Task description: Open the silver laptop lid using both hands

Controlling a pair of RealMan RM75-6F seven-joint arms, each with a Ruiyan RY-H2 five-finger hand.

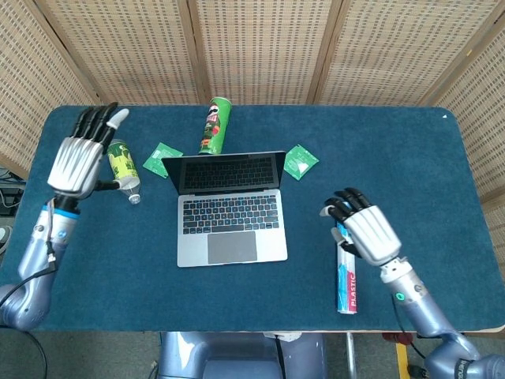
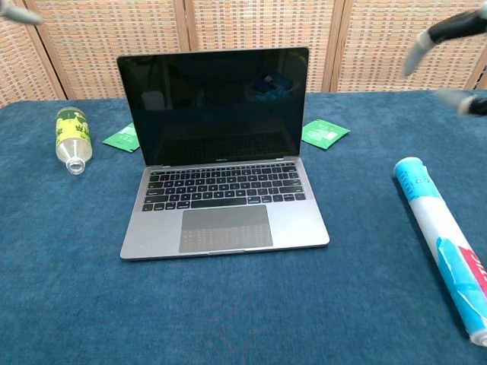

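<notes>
While the table [image 1: 410, 158] lies under everything, laptop [image 1: 229, 207] open at its middle, lid upright, my left hand [image 1: 76, 162] raised far left, fingers apart, empty, my right hand [image 1: 365, 232] above the tube [image 1: 345, 272], fingers spread.

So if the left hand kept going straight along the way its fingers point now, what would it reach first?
Probably nothing on the table. In the head view the left hand is open, fingers pointing toward the far table edge; the bottle lies beside it, not ahead. Its height is unclear.
</notes>
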